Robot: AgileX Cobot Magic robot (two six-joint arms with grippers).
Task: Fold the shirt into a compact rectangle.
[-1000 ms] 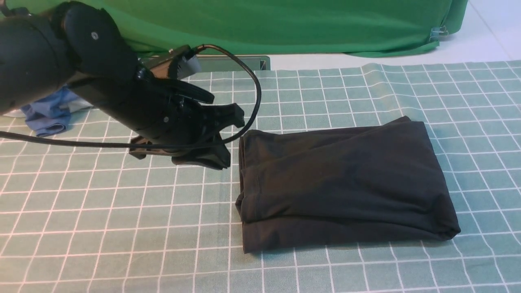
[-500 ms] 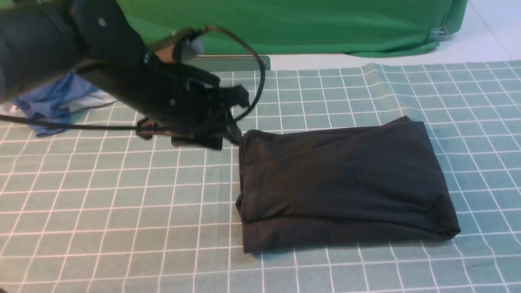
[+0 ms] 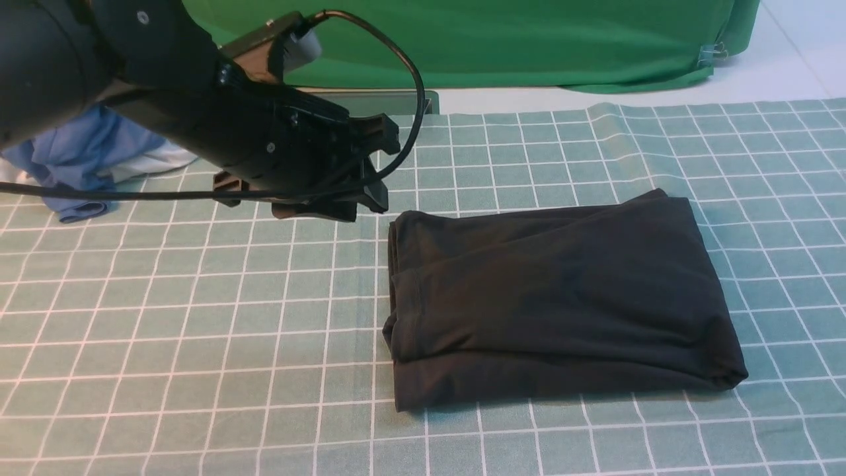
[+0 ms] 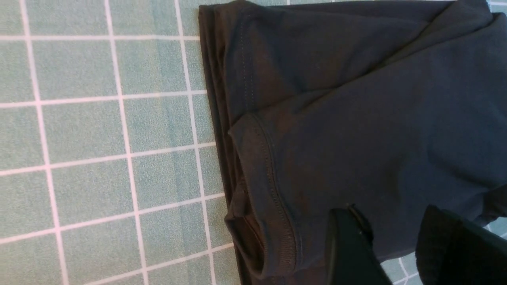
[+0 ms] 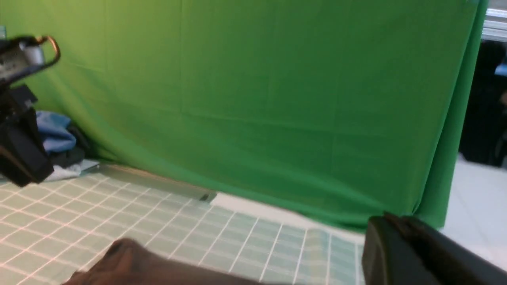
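The left gripper [image 3: 377, 165] hangs with jaws apart and empty, just beside the shirt's [image 3: 562, 297] far-left corner. One shirt lies on the checked cloth [image 3: 198, 330], already a compact rectangle, so little seems left. The right gripper [image 5: 412, 253], raised clear, is closed on nothing. Two grippers, one shirt.

Matte black left arm [image 3: 99, 73], round screws, looping black cable [image 3: 413, 99], blocky black fingers [image 3: 380, 132]
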